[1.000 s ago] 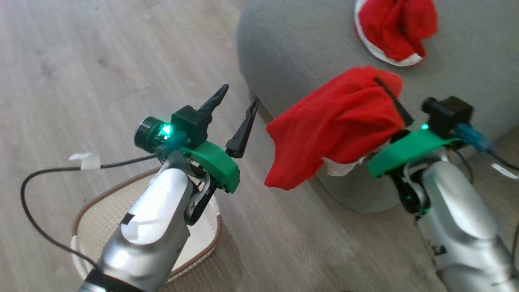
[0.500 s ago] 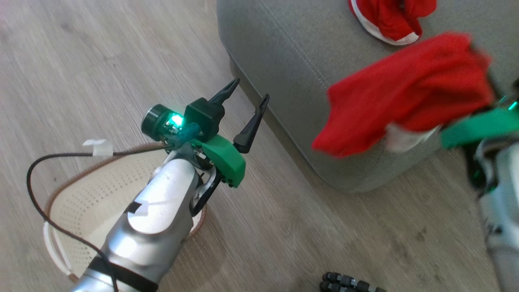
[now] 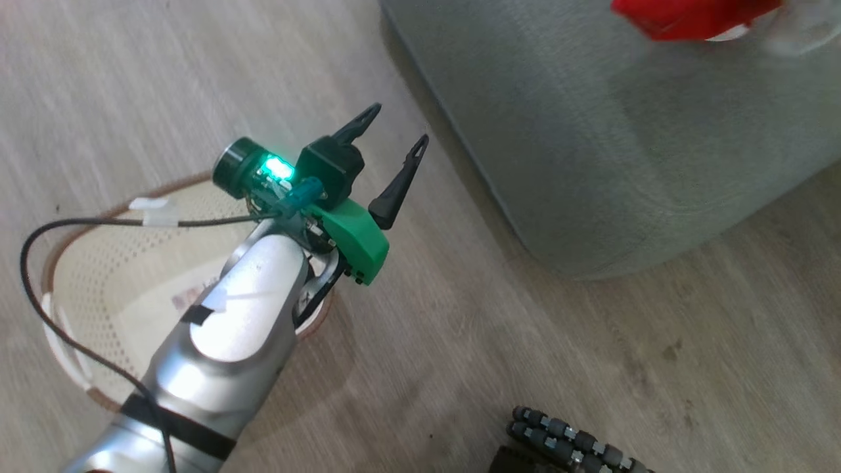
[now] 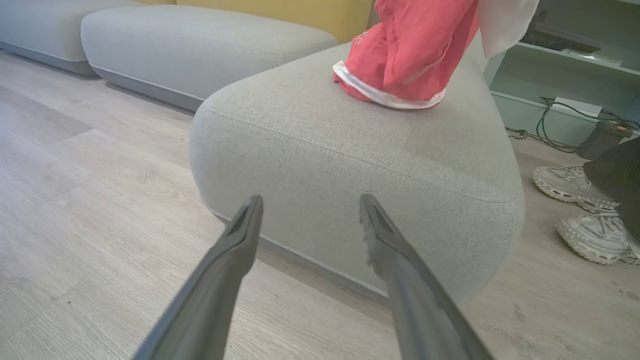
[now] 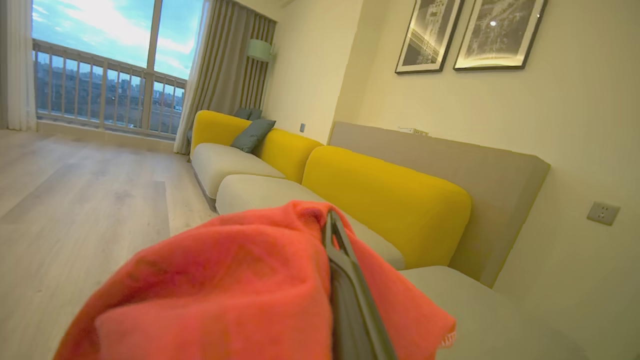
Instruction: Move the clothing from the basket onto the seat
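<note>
Silver forearm (image 3: 230, 328), green bracket (image 3: 351, 240), black cable (image 3: 204, 223), dark claw (image 3: 399, 123)

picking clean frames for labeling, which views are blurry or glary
Head view: motion-smeared, the seat and red clothing streaked, glare on the left arm. Left wrist view: sharp and evenly lit. Right wrist view: room crisp, warm cast, the garment pinched in the right gripper blurred by closeness.

Oval cream perforated basket (image 3: 98, 282), brown-rimmed, upright on the floor; large grey rounded seat (image 3: 624, 144) nearby; red white-trimmed garment (image 4: 370, 80) crumpled on the seat top; second red garment (image 5: 225, 290) draped over the closed right pincer (image 5: 331, 225).
</note>
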Controlling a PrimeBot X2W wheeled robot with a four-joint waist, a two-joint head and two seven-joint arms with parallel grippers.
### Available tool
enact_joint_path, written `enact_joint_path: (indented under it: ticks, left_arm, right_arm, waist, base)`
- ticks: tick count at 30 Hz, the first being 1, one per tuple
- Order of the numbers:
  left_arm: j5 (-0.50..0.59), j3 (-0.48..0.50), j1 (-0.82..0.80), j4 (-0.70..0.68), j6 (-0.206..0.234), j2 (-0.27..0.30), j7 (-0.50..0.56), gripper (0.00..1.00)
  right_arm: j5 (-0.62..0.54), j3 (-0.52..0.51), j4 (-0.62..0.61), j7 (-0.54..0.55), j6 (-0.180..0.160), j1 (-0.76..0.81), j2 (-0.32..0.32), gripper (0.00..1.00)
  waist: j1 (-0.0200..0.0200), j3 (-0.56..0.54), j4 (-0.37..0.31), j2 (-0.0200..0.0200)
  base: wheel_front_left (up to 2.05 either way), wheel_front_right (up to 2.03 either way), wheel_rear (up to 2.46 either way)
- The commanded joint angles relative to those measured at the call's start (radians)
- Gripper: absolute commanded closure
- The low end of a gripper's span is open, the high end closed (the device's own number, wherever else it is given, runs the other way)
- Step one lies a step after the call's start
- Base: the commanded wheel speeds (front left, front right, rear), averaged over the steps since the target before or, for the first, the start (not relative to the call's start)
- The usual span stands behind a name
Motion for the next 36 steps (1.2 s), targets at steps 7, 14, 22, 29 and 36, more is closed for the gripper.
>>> enact_joint_path:
  ticks: [7, 14, 22, 29, 36]
  left_arm:
    - [0.015, 0.01, -0.045, -0.086, -0.002, 0.041, 0.03, 0.0]
    - [0.025, -0.006, -0.036, -0.12, -0.002, 0.08, 0.054, 0.0]
    - [0.029, -0.039, -0.02, -0.161, -0.006, 0.104, 0.074, 0.0]
    - [0.026, -0.047, -0.015, -0.174, -0.006, 0.123, 0.082, 0.0]
    - [0.011, -0.051, -0.013, -0.152, -0.001, 0.106, 0.059, 0.0]
  right_arm:
    - [-0.081, -0.095, 0.104, -0.007, 0.0, -0.225, -0.116, 1.0]
    - [-0.278, -0.357, 0.236, 0.021, 0.0, -0.396, -0.188, 1.0]
    - [-0.492, -0.657, 0.331, 0.08, 0.0, -0.408, -0.178, 1.0]
    - [-0.548, -0.82, 0.417, 0.118, 0.0, -0.345, -0.063, 0.91]
    - [-0.54, -0.726, 0.529, 0.035, 0.0, -0.299, -0.049, 0.0]
  waist:
    - [-0.0002, 0.113, 0.088, 0.0]
    - [-0.0002, 0.193, 0.148, 0.0]
    - [-0.0002, 0.286, 0.222, 0.0]
    - [-0.0002, 0.333, 0.247, 0.0]
    - [-0.0002, 0.315, 0.258, 0.0]
  base:
    - [0.0, 0.0, 0.0]
    - [0.0, 0.0, 0.0]
    - [0.0, 0.0, 0.0]
    - [0.0, 0.0, 0.0]
    - [0.0, 0.0, 0.0]
